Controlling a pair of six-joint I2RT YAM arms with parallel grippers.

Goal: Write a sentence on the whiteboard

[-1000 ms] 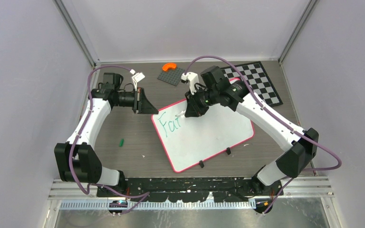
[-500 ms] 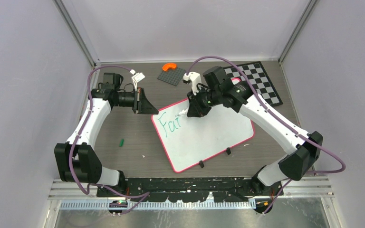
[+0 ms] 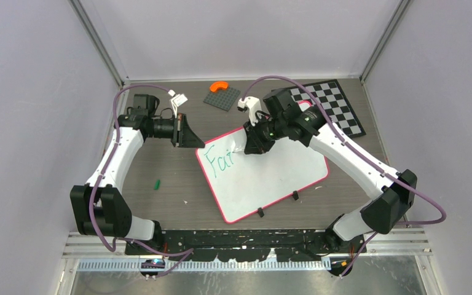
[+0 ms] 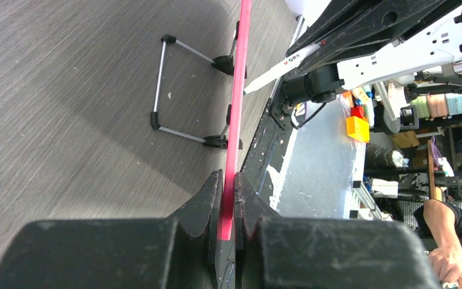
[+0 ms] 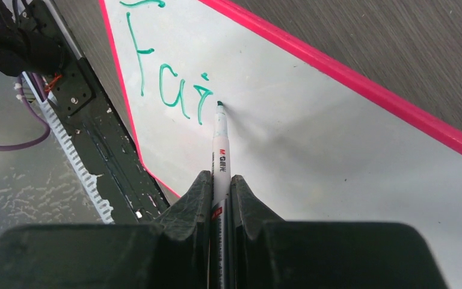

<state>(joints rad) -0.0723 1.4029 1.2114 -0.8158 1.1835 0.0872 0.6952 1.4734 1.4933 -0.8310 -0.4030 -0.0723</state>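
Note:
The whiteboard (image 3: pixel 276 175), white with a pink rim, lies tilted on the table. My left gripper (image 3: pixel 199 145) is shut on its far left corner; the left wrist view shows the pink rim (image 4: pixel 239 78) pinched between the jaws of this left gripper (image 4: pixel 228 178). My right gripper (image 3: pixel 244 148) is shut on a white marker (image 5: pixel 219 147). The marker's green tip rests on the board just right of the green lettering "Fai" (image 5: pixel 168 84), the only part of the sentence (image 3: pixel 217 161) that shows.
A checkered board (image 3: pixel 335 106) lies at the back right. A grey plate (image 3: pixel 221 98) with an orange piece (image 3: pixel 219 86) sits at the back centre. A small green cap (image 3: pixel 157 183) lies on the table left of the board. The board's wire stand (image 4: pixel 174 90) shows underneath.
My right gripper has shifted the marker a little to the right, past the last green stroke. The left gripper has held still on the rim.

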